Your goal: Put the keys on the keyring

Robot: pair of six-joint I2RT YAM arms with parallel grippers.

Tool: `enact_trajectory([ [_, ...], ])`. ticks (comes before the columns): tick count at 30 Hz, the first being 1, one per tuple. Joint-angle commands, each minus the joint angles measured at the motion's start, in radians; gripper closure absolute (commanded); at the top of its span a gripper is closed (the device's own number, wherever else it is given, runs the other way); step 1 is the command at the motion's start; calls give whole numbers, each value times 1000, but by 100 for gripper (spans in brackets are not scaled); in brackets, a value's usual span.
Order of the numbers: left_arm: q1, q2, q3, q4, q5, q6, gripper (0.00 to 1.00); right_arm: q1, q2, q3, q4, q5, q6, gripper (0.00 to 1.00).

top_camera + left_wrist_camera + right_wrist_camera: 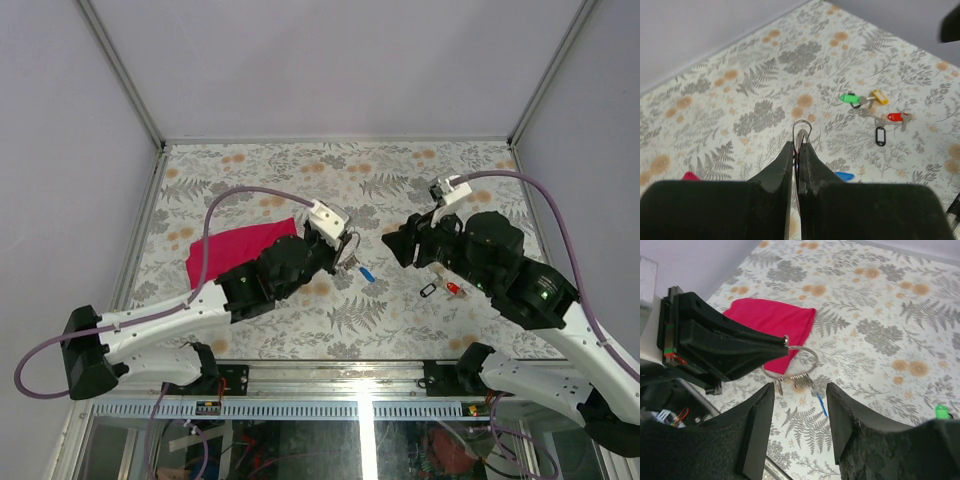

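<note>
My left gripper (pixel 341 247) is shut on the keyring, a thin silvery wire loop (pixel 801 359) with several small rings bunched at its lower edge; the loop's top pokes out past the fingertips (pixel 802 127). My right gripper (pixel 800 390) is open and empty, facing the ring from a little way off and not touching it. A blue key (pixel 366 273) lies on the table below the ring (pixel 820 405). Green (pixel 850 98), yellow (pixel 880 96), red (pixel 895 117) and black-tagged (pixel 880 135) keys lie together under the right arm.
A magenta cloth (pixel 235 250) lies flat to the left of the left gripper. The floral table (pixel 300 175) is walled on three sides, with a metal rail along its near edge.
</note>
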Motion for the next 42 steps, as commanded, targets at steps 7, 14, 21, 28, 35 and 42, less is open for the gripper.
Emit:
enact_trajectory([
  [7, 231, 158, 173, -412, 170, -191, 100, -102, 195, 51, -144, 110, 98, 53],
  [14, 258, 254, 246, -582, 169, -212, 100, -503, 240, -171, -1, -237, 192, 52],
  [21, 302, 335, 309, -644, 197, -298, 100, -668, 250, -345, 55, -74, 266, 46],
  [28, 345, 315, 341, -638, 240, -320, 100, -723, 357, -354, 41, 122, 255, 44],
  [35, 351, 237, 294, -621, 297, -185, 100, -920, 431, -427, 205, -38, 304, 44],
  [42, 351, 31, 133, -492, 208, -175, 100, -1029, 526, -478, 301, -152, 345, 48],
])
